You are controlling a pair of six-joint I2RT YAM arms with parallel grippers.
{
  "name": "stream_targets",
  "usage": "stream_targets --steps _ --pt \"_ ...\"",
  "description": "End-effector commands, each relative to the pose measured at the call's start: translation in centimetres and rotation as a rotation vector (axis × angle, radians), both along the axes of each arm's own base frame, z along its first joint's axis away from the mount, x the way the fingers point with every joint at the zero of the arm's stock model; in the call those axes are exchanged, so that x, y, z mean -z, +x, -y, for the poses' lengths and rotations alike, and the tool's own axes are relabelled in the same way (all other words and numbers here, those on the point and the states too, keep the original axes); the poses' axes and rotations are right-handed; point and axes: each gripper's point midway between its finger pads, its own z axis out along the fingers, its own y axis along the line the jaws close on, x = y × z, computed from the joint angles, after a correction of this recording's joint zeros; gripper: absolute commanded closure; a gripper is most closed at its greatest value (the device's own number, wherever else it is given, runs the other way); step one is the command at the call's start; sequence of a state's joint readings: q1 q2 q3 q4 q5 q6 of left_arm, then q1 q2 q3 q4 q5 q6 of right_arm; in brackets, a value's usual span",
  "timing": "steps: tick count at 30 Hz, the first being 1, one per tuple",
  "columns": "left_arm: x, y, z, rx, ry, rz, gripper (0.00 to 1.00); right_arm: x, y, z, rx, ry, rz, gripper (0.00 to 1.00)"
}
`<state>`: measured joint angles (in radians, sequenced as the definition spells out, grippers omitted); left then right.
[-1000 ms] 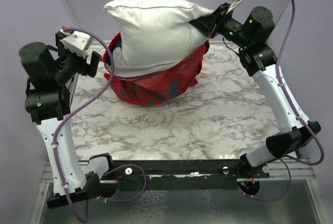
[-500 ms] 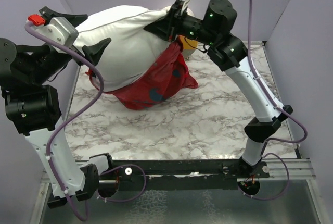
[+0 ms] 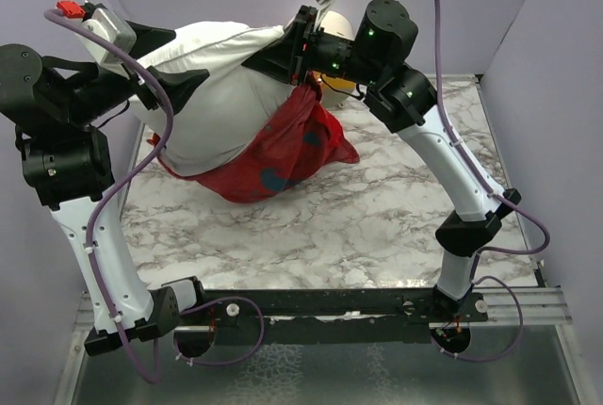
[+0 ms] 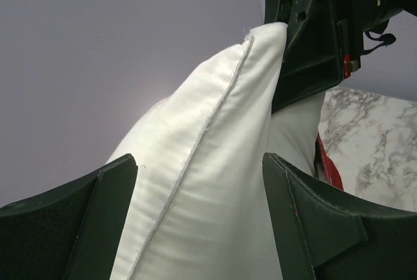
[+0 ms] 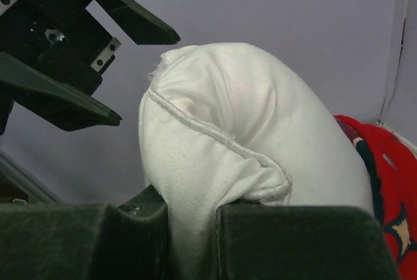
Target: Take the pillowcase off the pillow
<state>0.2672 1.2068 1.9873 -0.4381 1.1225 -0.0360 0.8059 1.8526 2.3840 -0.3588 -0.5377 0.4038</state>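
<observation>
The white pillow [image 3: 221, 94] hangs in the air between my two arms. The red pillowcase [image 3: 287, 146] still wraps its lower right part and sags onto the marble table [image 3: 377, 221]. My right gripper [image 3: 256, 56] is shut on the pillow's top corner, and the wrist view shows white fabric [image 5: 215, 124] pinched between the jaws of that gripper [image 5: 192, 211]. My left gripper [image 3: 182, 58] is open, its jaws spread on either side of the pillow's left end. In the left wrist view the seamed pillow [image 4: 208, 163] fills the gap of the gripper [image 4: 199, 159]. Red cloth shows at the right edges [image 4: 326, 166] [image 5: 384, 176].
A cream-and-orange cylinder [image 3: 339, 28] stands behind my right wrist at the table's back. Purple walls close in the back and both sides. A black rail [image 3: 311, 303] with both arm bases runs along the near edge.
The pillow has been lifted off the table and carried left and up by my right gripper. My left arm has risen beside its left end. The pillowcase now hangs lower on it.
</observation>
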Motion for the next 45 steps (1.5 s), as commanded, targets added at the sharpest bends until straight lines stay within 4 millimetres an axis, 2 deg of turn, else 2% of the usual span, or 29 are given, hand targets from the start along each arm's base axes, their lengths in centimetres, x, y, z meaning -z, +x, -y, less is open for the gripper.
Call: stream_targets --steps 1,4,8,10,12,13,16,18,20,23,24,25,26,28,29,30,32,35,37,40,42,45 --pt "2.0 -0.2 0.5 0.067 -0.023 -0.095 0.20 -6.1 -2.6 1.1 -0.065 0.163 0.110 0.99" --pt "3.7 1.4 -0.5 0.006 0.007 -0.099 0.20 -3.8 -2.0 -0.3 -0.083 0.123 0.074 0.99" --pt "6.0 5.1 -2.7 -0.122 0.070 -0.083 0.20 -2.0 -1.7 -1.4 -0.111 0.090 0.054 0.99" --pt "6.8 6.3 -2.8 -0.145 0.105 -0.073 0.20 -1.2 -1.4 -1.8 -0.117 0.073 0.048 0.99" --pt "7.9 7.2 -1.9 -0.137 0.141 -0.095 0.21 -0.6 -1.2 -2.2 -0.126 0.058 0.051 0.99" --pt "9.2 7.4 -1.2 -0.128 0.174 -0.133 0.23 -0.3 -1.1 -2.5 -0.135 0.052 0.055 0.99" --pt "12.4 7.7 2.1 -0.083 0.291 -0.175 0.29 0.6 -0.9 -3.4 -0.171 0.034 0.065 0.99" --pt "13.5 7.8 3.4 -0.059 0.326 -0.196 0.38 1.1 -0.5 -3.6 -0.180 0.025 0.059 0.99" --pt "13.5 8.1 3.9 -0.054 0.335 -0.196 0.53 1.9 0.4 -3.2 -0.172 0.012 0.031 0.99" --pt "12.1 8.6 3.7 -0.082 0.330 -0.151 0.80 3.2 2.7 -1.4 -0.131 0.009 -0.047 0.99" --pt "11.7 8.7 3.5 -0.100 0.327 -0.133 0.87 3.6 3.7 -0.5 -0.109 0.008 -0.080 0.95" --pt "11.2 8.9 3.3 -0.121 0.325 -0.112 0.94 3.9 4.6 0.7 -0.088 0.010 -0.110 0.85" --pt "10.8 9.1 2.9 -0.149 0.324 -0.091 0.99 4.5 5.6 1.7 -0.064 0.007 -0.136 0.70" --pt "9.9 9.4 2.2 -0.198 0.325 -0.049 1.00 5.4 6.9 3.8 0.002 -0.003 -0.160 0.45" --pt "9.4 9.5 1.9 -0.222 0.330 -0.030 1.00 5.9 7.3 5.0 0.041 -0.009 -0.161 0.36" --pt "8.8 9.6 1.6 -0.242 0.331 -0.015 1.00 7.6 7.9 6.1 0.074 -0.026 -0.182 0.29" --pt "7.9 10.0 0.9 -0.287 0.326 0.003 1.00 9.0 8.2 8.9 0.121 -0.026 -0.184 0.18" --pt "6.5 10.4 0.0 -0.348 0.319 0.023 1.00 12.3 8.5 12.9 0.178 -0.030 -0.222 0.14" --pt "6.1 10.5 -0.2 -0.364 0.315 0.025 1.00 14.6 8.5 14.5 0.214 -0.054 -0.224 0.14" --pt "5.4 10.2 -0.2 -0.367 0.294 0.027 1.00 18.3 7.8 15.3 0.231 -0.110 -0.199 0.17" --pt "5.1 9.9 0.0 -0.358 0.284 0.027 1.00 19.8 7.7 15.4 0.233 -0.131 -0.176 0.19" --pt "4.9 9.6 0.4 -0.335 0.269 0.013 1.00 20.3 8.0 15.3 0.232 -0.142 -0.122 0.22"
